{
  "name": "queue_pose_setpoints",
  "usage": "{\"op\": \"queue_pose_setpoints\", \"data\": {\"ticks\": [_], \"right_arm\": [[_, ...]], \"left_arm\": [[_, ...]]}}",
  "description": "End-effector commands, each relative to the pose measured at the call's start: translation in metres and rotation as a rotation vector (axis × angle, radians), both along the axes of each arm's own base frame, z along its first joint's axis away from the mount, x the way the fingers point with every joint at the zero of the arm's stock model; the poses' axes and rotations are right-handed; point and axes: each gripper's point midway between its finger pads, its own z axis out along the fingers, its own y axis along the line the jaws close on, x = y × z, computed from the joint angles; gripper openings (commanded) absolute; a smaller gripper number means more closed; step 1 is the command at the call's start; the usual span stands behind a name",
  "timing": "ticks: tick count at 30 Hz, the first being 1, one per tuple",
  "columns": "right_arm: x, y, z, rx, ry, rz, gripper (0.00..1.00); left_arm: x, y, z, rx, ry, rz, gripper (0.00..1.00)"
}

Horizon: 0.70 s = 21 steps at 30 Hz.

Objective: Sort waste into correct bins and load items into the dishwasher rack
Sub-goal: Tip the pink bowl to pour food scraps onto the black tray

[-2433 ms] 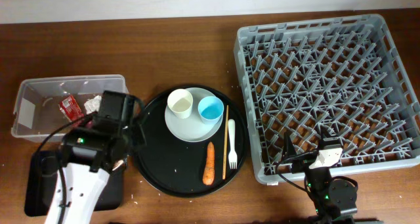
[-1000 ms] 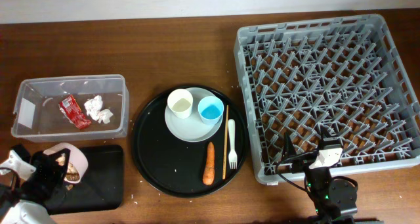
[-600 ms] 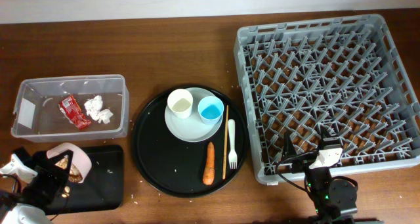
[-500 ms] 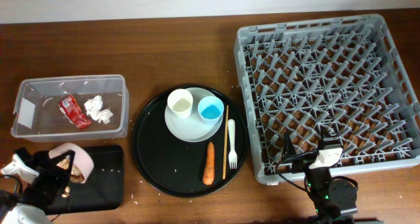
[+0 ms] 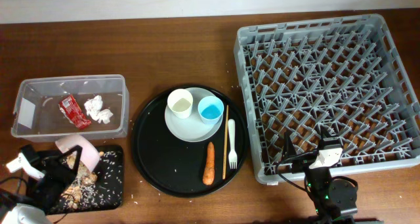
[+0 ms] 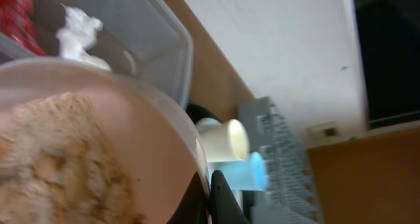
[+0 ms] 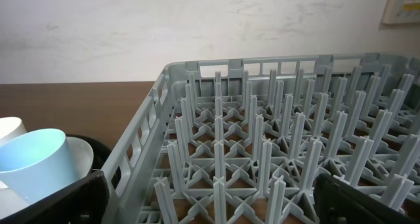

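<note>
My left gripper is shut on the rim of the pinkish-white bowl and holds it tipped over the shallow black tray. Brown-beige crumbs lie scattered on that tray. In the left wrist view the fingers pinch the bowl's rim, and crumbs still cling inside. The red wrapper and white tissue lie in the clear tub. The carrot lies on the round black tray. My right gripper is open and empty at the grey rack's front edge.
The pale plate on the round tray carries the cream cup and the light blue cup. The chopstick and white fork lie to its right. The right wrist view shows the rack's pegs and the blue cup.
The left gripper has carried the bowl over the black tray and tipped it. Crumbs have spilled out onto the black tray. The right arm has not moved.
</note>
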Motion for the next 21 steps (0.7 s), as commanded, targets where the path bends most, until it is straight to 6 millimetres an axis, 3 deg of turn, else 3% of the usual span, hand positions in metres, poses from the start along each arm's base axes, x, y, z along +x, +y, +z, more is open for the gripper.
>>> {"op": "queue_pose_setpoints", "data": {"ticks": [1,6,8,10,14,15,17,19,21], "right_arm": [[0.000,0.001,-0.003,0.003,0.005,0.000,0.99],[0.000,0.001,-0.003,0.003,0.005,0.000,0.99],[0.000,0.001,-0.003,0.003,0.005,0.000,0.99],[0.000,0.001,-0.003,0.003,0.005,0.000,0.99],[0.000,0.001,-0.003,0.003,0.005,0.000,0.99],[0.000,0.001,-0.003,0.003,0.005,0.000,0.99],[0.000,0.001,-0.003,0.003,0.005,0.000,0.99],[0.000,0.001,-0.003,0.003,0.005,0.000,0.99],[0.000,0.001,-0.003,0.003,0.005,0.000,0.99]], "left_arm": [[0.000,-0.010,0.019,-0.084,-0.097,-0.009,0.00],[-0.002,-0.002,0.024,-0.041,-0.144,0.012,0.00],[-0.007,-0.005,0.022,-0.123,-0.101,0.044,0.00],[-0.007,0.003,0.020,-0.051,-0.115,0.048,0.00],[-0.012,-0.007,0.026,-0.139,-0.114,0.060,0.00],[-0.010,-0.001,0.027,-0.058,-0.157,0.051,0.00],[-0.011,-0.003,0.021,-0.154,-0.086,0.070,0.00],[-0.010,0.003,0.022,-0.076,-0.126,0.064,0.00],[-0.013,-0.001,0.021,-0.128,-0.098,0.075,0.00]]}}
